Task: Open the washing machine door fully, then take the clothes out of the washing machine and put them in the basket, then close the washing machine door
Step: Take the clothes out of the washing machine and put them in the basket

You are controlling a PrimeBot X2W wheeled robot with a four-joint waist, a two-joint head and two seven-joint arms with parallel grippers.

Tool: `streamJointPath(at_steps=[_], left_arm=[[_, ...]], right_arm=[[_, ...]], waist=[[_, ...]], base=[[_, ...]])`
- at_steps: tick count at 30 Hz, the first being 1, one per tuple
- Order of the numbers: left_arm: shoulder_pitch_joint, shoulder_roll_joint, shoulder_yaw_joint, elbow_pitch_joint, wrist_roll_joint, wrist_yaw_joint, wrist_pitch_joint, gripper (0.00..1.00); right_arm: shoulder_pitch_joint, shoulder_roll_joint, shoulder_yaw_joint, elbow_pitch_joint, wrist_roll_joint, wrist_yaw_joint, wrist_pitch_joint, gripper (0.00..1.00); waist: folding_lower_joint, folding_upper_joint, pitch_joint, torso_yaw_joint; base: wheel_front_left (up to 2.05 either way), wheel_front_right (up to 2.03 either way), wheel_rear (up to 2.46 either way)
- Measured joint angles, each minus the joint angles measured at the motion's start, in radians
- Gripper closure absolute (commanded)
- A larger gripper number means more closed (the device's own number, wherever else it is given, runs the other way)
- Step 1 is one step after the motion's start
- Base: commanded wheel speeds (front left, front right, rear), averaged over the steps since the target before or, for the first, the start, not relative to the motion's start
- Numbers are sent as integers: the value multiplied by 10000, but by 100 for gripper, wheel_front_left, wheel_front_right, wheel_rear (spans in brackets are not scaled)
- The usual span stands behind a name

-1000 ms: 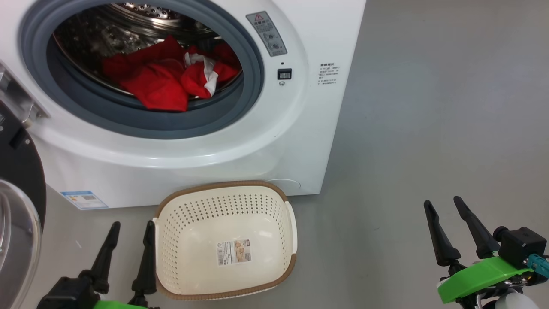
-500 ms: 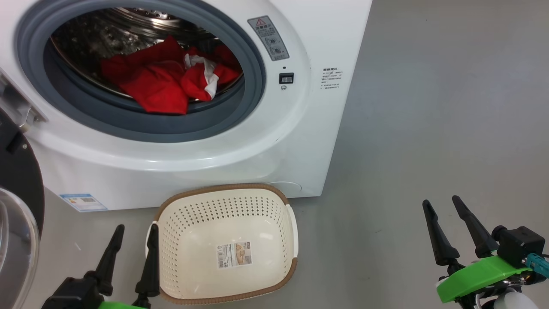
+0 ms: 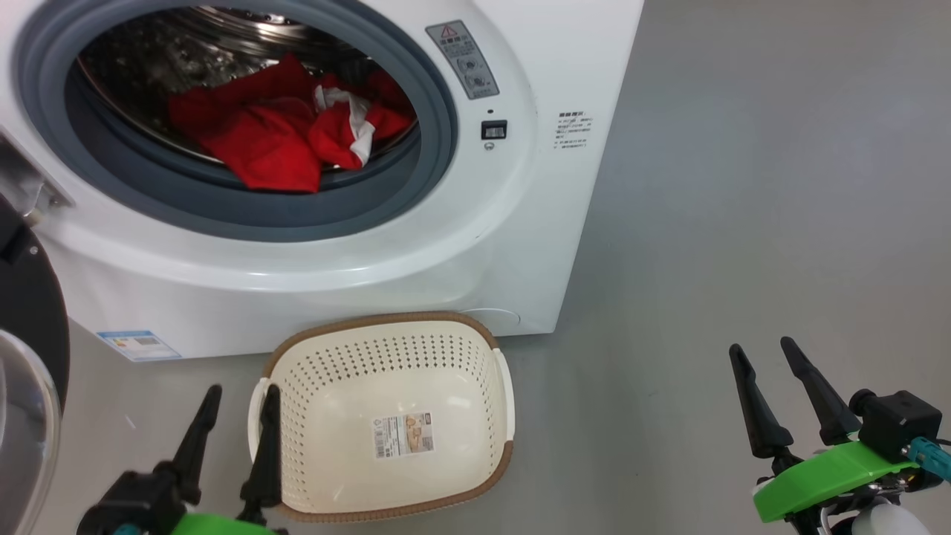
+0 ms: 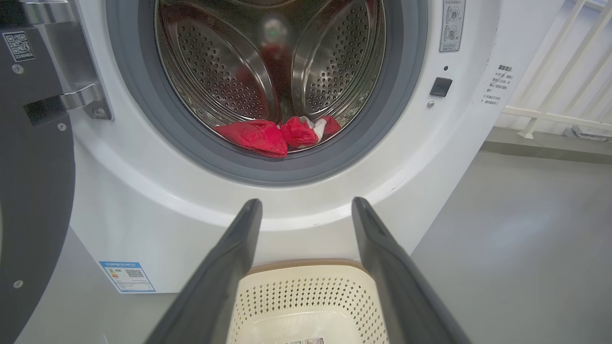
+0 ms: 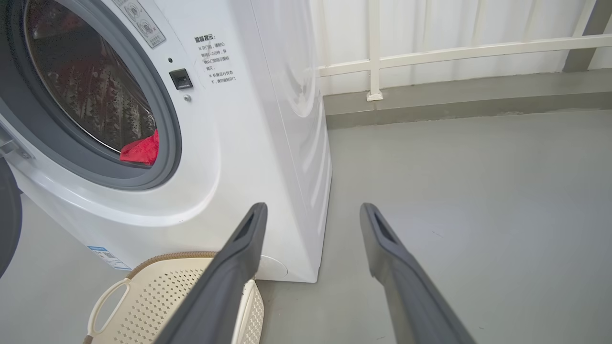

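The white washing machine (image 3: 416,245) (image 4: 143,215) (image 5: 248,143) stands open, its black-rimmed door (image 3: 26,357) (image 4: 33,191) swung out to the left. Red clothes (image 3: 275,134) (image 4: 267,136) (image 5: 141,150) with a white part lie at the front of the steel drum. The cream basket (image 3: 386,416) (image 4: 306,301) (image 5: 158,296) sits empty on the floor just before the machine. My left gripper (image 3: 241,397) (image 4: 306,210) is open beside the basket's left handle. My right gripper (image 3: 761,353) (image 5: 311,212) is open over bare floor, well right of the basket.
Grey floor (image 3: 743,186) stretches to the right of the machine. A white railing (image 5: 454,48) and a low grey kerb run along the back wall. A blue label (image 3: 137,344) sits low on the machine's front.
The whole head view has shifted slightly, so the camera moved. My left gripper has crept a little right, closer to the basket's left handle. The clothes and basket lie as before.
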Motion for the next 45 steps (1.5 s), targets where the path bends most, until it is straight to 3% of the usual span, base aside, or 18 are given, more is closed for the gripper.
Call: streamJointPath(at_steps=[10,18,28,36,45], left_arm=[[-2479,23,-625,1218,54,0,0,0],[-5479,203,-1035,3327,-276,0,-2,0],[-8356,965,-2042,6661,-1231,0,125,0],[-10131,1289,-2604,8100,-2057,0,454,0],[-11096,1833,-3062,9281,-2243,0,485,0]], right_arm=[[-489,199,56,-79,0,0,0,0],[-1232,291,374,-144,0,0,0,0],[-1745,502,761,-150,4,0,0,0],[-2291,629,1041,-155,6,2,0,0],[-2484,888,1436,-130,48,2,0,0]], waist=[[0,0,592,-84],[0,0,1431,-290],[0,0,2364,-888],[0,0,3042,-1361],[0,0,3399,-1901]], base=[[0,0,0],[0,0,0],[0,0,0],[0,0,0],[0,0,0]])
